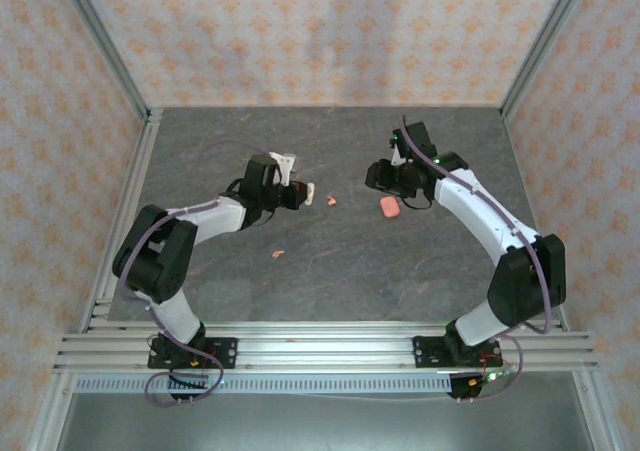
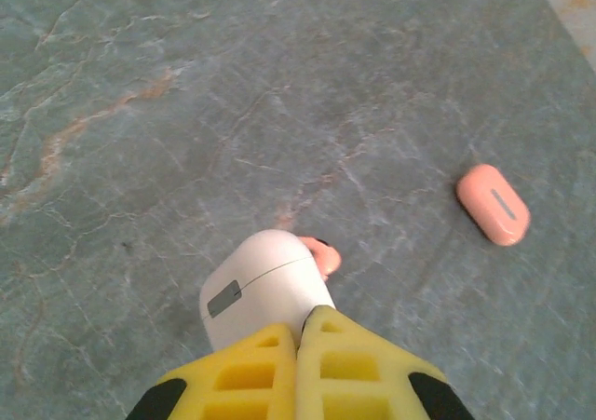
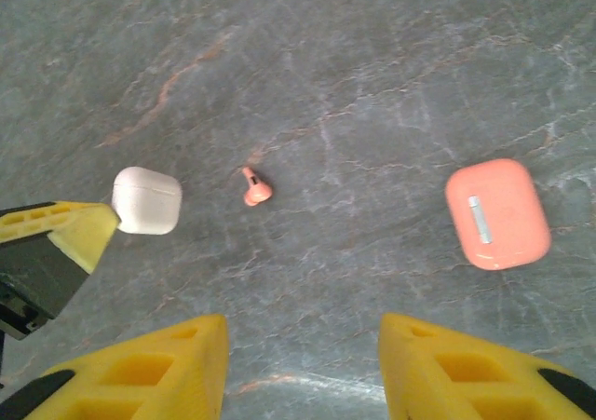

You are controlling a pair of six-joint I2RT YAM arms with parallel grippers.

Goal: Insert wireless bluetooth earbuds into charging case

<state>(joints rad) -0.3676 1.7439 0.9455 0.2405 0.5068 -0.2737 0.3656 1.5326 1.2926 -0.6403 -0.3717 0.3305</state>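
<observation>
Watching from the side: right hand (image 3: 303, 334) hangs spread and empty over the table (image 3: 372, 66); left hand (image 2: 299, 334), pressed together, noses the white case (image 2: 261, 285). Coral earbud (image 3: 254, 187) lies just beside it, coral case (image 3: 496, 213) apart. I'd centre on the stem, pinch softly.

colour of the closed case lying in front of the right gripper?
Coral-pink: the case has a silver strip on its face. It shows best in the right wrist view.

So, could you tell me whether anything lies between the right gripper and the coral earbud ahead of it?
Nothing visible does. The coral earbud lies alone on bare table ahead of the open right gripper, with the white case off to one side and the coral case to the other.
</observation>
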